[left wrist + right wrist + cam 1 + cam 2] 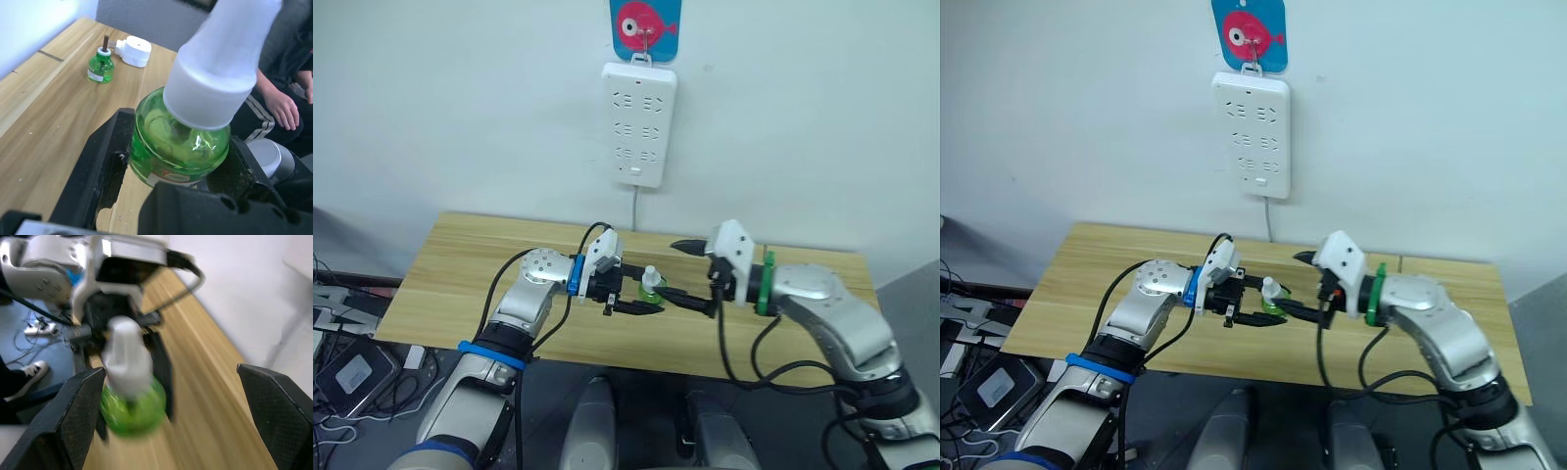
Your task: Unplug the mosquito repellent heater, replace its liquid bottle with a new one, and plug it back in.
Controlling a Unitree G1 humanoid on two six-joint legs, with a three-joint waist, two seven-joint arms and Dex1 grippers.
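Note:
My left gripper (pixel 648 297) is shut on a green liquid bottle (pixel 178 147) with a tall white cap (pixel 220 73), held upright well above the wooden table (pixel 470 264). Facing it from the right, my right gripper (pixel 671 269) is open, its two fingers spread on either side of the cap and apart from it. In the right wrist view the capped bottle (pixel 131 401) stands between the wide-apart fingers (pixel 73 416). Farther along the table stands the white mosquito repellent heater (pixel 133 50), unplugged. Beside it stands a second green bottle (pixel 101 66) with a bare brown wick.
A white multi-socket power strip (pixel 639 122) hangs on the wall behind the table, under a blue hook with a pink fish, its cable running down. A seated person's hand (pixel 283 105) shows beyond the table's end. Cables and boxes lie on the floor at the left.

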